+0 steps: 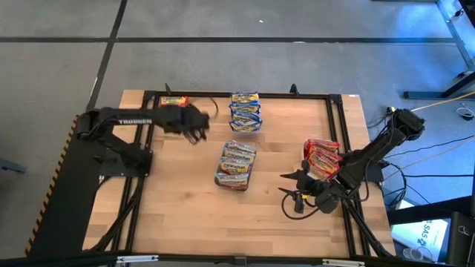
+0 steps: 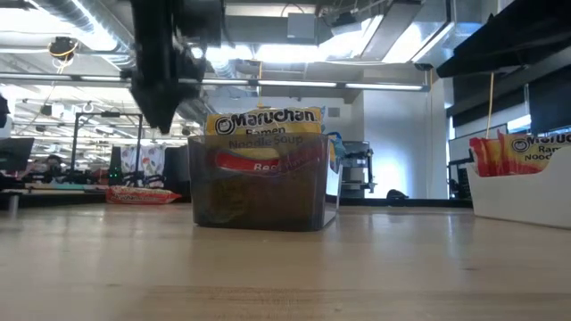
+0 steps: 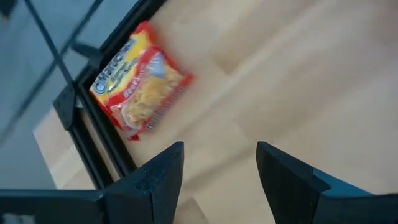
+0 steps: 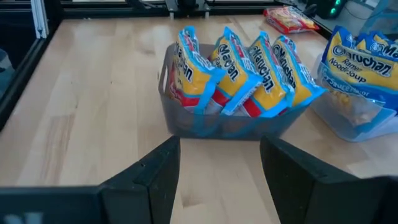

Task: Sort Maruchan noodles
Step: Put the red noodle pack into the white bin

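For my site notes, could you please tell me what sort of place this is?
Probably a robotics lab or workshop in an open industrial office: exposed ceiling ducts and strip lights overhead, cluttered workbenches beyond the table, and cables trailing over grey concrete beside the wooden table.

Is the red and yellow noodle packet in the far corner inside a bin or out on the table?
Out. The red and yellow plastic noodle packet lies flat on the bare wooden table, beside the black frame rail.

Both arms hover with jaws open, empty.
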